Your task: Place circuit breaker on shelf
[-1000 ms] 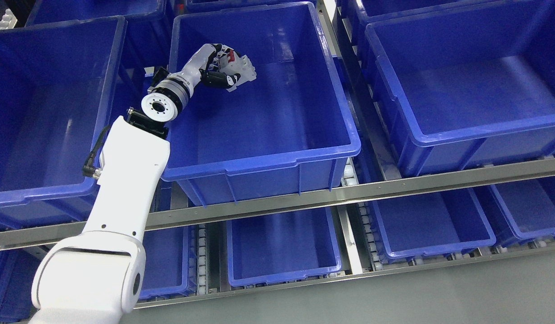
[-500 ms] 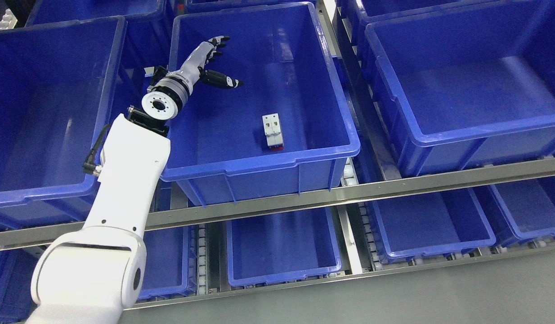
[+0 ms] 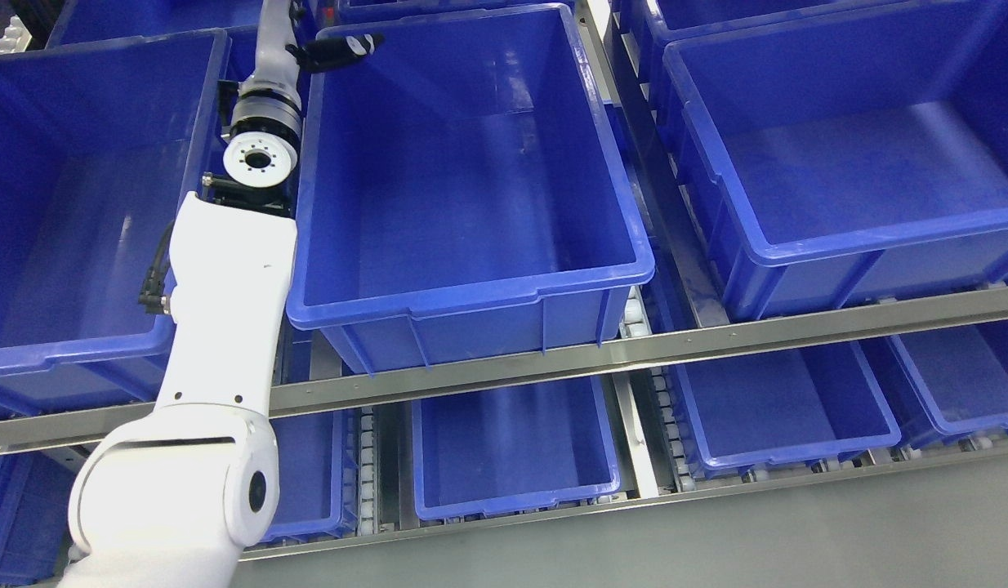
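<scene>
- Circuit breaker: not visible anywhere. The floor of the middle bin reads bare blue. If the part is in there, it could only be tucked behind the near wall, which hides a strip of floor from this camera (cannot confirm).
- Left bin: nothing seen inside.
- Left arm: rises from the lower left, forearm steep, and runs up the gap between the left and middle bins. The wrist flange faces the camera.
- Left hand: at the top edge, largely cut off by the frame. A dark part juts over the far left corner of the middle bin. Grip state cannot be told; no part is seen in it.
- Judgement: this looks like the clearing step. To do it well, lift straight up the gap and keep the wrist off both bin rims, so that neither bin shifts on the shelf rail.
- Right bin: nothing seen inside. Right arm out of view.
</scene>
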`<state>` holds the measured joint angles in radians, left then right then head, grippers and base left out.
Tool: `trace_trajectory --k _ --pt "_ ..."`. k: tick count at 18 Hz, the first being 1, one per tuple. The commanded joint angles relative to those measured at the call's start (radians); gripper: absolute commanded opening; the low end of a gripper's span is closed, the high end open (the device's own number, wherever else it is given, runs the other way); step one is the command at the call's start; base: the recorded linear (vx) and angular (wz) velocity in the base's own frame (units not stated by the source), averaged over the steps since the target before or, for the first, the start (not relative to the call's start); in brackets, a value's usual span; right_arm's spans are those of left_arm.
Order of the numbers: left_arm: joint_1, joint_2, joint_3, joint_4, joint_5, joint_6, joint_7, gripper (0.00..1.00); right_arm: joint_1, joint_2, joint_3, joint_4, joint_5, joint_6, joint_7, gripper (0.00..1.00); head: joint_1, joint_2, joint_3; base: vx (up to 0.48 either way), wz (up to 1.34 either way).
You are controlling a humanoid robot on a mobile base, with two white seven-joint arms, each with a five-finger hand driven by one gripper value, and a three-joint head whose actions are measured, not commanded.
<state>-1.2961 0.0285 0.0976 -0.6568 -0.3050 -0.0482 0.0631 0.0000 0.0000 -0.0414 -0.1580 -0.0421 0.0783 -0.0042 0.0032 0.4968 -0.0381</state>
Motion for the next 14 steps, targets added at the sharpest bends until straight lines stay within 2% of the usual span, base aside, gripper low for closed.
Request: trace_trajectory --k 1,5,9,12,14 --pt "0.124 -0.011 0.134 -0.35 0.095 0.059 0.007 1.0 0.015 -0.017 0.0 0.0 0.001 -0.031 0.001 1.0 0.0 0.0 0.0 0.0 0.0" --pt "0.286 -0.011 0.033 -0.62 0.173 0.152 0.006 1.0 0.015 -0.017 0.0 0.0 0.001 -0.031 0.001 1.0 0.0 0.0 0.0 0.0 0.0" --pt "0.505 -0.011 -0.041 -0.922 0.179 0.157 0.0 1.0 0.015 -0.017 0.0 0.0 -0.001 -0.031 0.001 1.0 0.0 0.0 0.0 0.0 0.0" --pt "0.635 -0.011 -0.105 -1.049 0.179 0.133 0.0 1.0 0.015 -0.017 0.0 0.0 -0.001 -0.031 0.001 1.0 0.0 0.0 0.0 0.0 0.0" --pt "0.656 -0.011 -0.114 -1.052 0.179 0.065 0.0 1.0 0.015 -0.017 0.0 0.0 0.001 -0.031 0.001 1.0 0.0 0.0 0.0 0.0 0.0"
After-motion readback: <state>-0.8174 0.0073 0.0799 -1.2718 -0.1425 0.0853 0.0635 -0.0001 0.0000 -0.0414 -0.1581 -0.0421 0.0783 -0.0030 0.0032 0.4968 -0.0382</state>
